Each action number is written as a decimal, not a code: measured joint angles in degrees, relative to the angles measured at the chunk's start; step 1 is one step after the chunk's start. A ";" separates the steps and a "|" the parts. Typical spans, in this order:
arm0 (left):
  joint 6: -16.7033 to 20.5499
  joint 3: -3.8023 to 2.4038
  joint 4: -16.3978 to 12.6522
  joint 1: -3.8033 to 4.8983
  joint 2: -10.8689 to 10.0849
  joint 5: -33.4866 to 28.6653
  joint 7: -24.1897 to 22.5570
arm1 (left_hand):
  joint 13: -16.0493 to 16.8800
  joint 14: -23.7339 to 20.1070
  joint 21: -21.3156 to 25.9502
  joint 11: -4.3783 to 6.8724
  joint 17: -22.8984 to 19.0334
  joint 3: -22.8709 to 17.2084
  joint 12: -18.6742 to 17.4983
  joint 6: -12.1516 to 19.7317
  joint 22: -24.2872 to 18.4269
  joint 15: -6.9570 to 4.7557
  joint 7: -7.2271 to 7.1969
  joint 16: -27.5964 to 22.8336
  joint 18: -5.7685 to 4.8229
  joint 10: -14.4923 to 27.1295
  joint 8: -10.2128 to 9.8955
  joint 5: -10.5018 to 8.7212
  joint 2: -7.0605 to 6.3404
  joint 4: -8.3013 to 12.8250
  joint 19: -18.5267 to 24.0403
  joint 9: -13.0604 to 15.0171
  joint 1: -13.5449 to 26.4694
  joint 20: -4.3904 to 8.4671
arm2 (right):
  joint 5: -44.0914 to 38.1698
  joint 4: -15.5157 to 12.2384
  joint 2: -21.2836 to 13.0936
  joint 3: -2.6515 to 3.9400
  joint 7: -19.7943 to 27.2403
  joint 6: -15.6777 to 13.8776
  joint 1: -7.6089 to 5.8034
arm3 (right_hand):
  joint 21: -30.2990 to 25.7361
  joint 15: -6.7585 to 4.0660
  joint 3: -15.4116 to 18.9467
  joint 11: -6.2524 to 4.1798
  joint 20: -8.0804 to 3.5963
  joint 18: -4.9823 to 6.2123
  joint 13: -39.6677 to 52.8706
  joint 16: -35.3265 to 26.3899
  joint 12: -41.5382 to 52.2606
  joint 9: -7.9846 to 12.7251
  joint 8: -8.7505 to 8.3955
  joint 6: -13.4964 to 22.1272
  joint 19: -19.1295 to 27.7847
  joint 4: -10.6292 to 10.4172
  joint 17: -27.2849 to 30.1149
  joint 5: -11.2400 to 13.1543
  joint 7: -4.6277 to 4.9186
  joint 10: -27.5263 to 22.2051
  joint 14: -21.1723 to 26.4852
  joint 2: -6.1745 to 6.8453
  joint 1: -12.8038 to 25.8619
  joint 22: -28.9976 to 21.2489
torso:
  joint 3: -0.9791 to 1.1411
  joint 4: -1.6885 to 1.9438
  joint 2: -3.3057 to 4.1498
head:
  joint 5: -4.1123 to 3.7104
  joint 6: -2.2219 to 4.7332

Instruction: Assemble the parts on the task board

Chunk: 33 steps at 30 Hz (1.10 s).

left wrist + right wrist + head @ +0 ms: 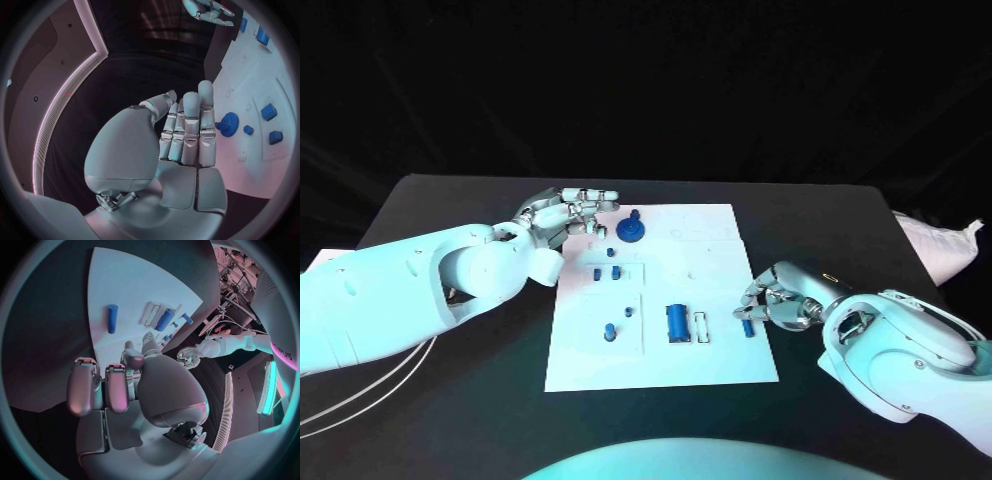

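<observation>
Blue gear (pixel 229 121) faces left hand (pixel 187 127); head view foreshortens it.

There are no words, numbers or signs that can be read. Some letters sit at the rim of the right wrist view, too cut off to read in full.

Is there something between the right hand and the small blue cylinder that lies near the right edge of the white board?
Nothing visible stands between them. The small blue cylinder lies on the task board below the right hand, whose fingertips are well above it; they do not touch it.
</observation>
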State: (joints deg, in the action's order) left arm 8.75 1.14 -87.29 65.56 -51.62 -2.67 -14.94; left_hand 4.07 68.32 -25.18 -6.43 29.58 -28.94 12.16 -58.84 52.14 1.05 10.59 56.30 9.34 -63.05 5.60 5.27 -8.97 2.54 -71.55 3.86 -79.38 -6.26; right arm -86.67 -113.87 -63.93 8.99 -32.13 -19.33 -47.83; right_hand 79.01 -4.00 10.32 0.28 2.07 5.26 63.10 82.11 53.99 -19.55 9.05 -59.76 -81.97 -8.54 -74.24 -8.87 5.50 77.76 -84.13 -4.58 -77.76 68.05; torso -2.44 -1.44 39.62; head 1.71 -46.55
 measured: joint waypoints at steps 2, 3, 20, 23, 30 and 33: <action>0.00 0.00 0.00 0.00 0.03 0.00 -0.02 | 0.00 0.00 0.00 0.00 0.00 0.00 0.00 0.00 0.00 0.00 0.00 0.00 0.00 0.00 0.00 0.00 0.00 0.00 0.00 0.00 0.00 0.00 | -0.43 0.40 -0.28 0.00 0.02 0.16 -0.04 | 0.00 0.00 -0.23 0.00 0.00 0.00 -0.02 0.00 0.00 0.15 0.00 -0.09 0.00 -0.23 0.08 0.00 -0.09 0.00 0.00 0.00 0.00 0.00 | 0.02 -0.01 0.01 | -0.09 0.11; 0.00 0.00 0.01 0.00 0.05 0.00 -0.03 | 0.00 0.00 0.00 0.00 0.00 0.00 0.00 0.00 0.00 0.00 0.00 0.00 0.00 0.00 0.00 0.00 0.00 0.00 0.00 0.00 0.00 0.00 | -0.72 0.59 -0.32 0.01 0.02 0.25 -0.05 | 0.00 0.00 -0.21 0.00 0.00 0.00 -0.09 0.00 -0.17 0.23 0.00 -0.27 0.00 -0.26 0.13 0.00 -0.27 0.00 0.00 0.00 0.00 0.00 | 0.03 0.00 0.02 | -0.16 0.14; -0.06 0.00 0.05 -0.01 0.12 0.00 -0.03 | 0.00 0.00 0.00 0.00 0.01 0.00 0.00 0.00 0.00 0.00 0.00 0.00 0.00 0.00 0.00 0.00 0.00 0.00 0.00 0.00 0.00 0.00 | -7.37 5.00 2.26 -0.07 -1.20 5.37 1.40 | 0.00 0.00 0.51 0.00 0.00 0.00 -0.32 0.00 -0.80 0.47 0.00 -2.51 0.00 -2.09 0.49 -0.57 -0.77 0.00 0.00 0.74 1.53 -0.24 | -0.01 0.21 0.03 | -0.19 -0.01; -0.07 0.00 0.05 -0.01 0.11 0.00 -0.02 | 0.00 0.00 0.00 0.00 0.01 0.00 0.00 0.00 0.00 0.00 0.00 0.00 0.00 0.00 0.00 0.00 0.00 0.00 0.00 0.00 0.00 0.00 | -8.00 5.33 2.63 -0.09 -1.31 6.52 1.64 | 0.00 0.00 0.58 0.00 0.00 0.00 -0.32 0.00 -0.83 0.47 0.00 -2.70 0.00 -2.33 0.57 -0.57 -0.83 0.00 0.00 0.74 1.53 -0.24 | -0.03 0.20 0.03 | -0.14 -0.08; -0.08 0.00 0.05 -0.01 0.10 0.00 0.02 | 0.00 0.00 0.00 0.00 0.01 0.00 0.00 0.00 0.01 0.00 0.00 0.00 0.00 0.00 0.00 0.00 0.00 0.00 0.00 0.00 0.00 0.00 | -9.41 5.47 3.29 0.08 -1.44 8.20 1.73 | 0.00 0.00 0.73 0.00 0.00 0.00 -0.42 0.00 -1.02 0.35 0.03 -2.78 0.00 -2.63 0.73 -0.57 -0.90 0.01 0.00 0.97 1.76 -0.33 | -0.04 0.16 0.02 | -0.11 -0.16; -0.09 0.00 0.06 -0.01 0.09 0.00 0.03 | 0.00 0.00 0.00 0.00 0.01 0.00 0.00 0.00 0.01 0.00 0.00 0.00 0.00 0.00 0.00 0.00 0.00 0.00 0.00 0.00 0.00 0.00 | -9.90 5.47 3.59 0.09 -1.45 8.62 1.77 | 0.00 0.00 0.73 0.00 0.00 0.00 -0.44 0.00 -1.26 0.35 0.05 -3.00 0.00 -2.63 0.74 -0.57 -1.11 0.01 0.00 0.97 1.76 -0.33 | -0.04 0.16 0.00 | -0.10 -0.19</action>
State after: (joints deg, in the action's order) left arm 8.66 1.15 -87.22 65.55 -51.52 -2.67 -14.91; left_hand 4.07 68.33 -25.18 -6.43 29.59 -28.94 12.16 -58.84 52.14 1.05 10.59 56.30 9.34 -63.05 5.60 5.27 -8.97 2.54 -71.55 3.86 -79.38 -6.26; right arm -96.57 -108.39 -60.34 9.08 -33.58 -10.71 -46.07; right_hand 79.00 -4.00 11.05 0.28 2.07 5.27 62.66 82.11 52.73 -19.20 9.10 -62.76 -81.96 -11.16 -73.51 -9.44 4.39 77.77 -84.13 -3.61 -76.00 67.72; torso -2.48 -1.28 39.62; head 1.61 -46.74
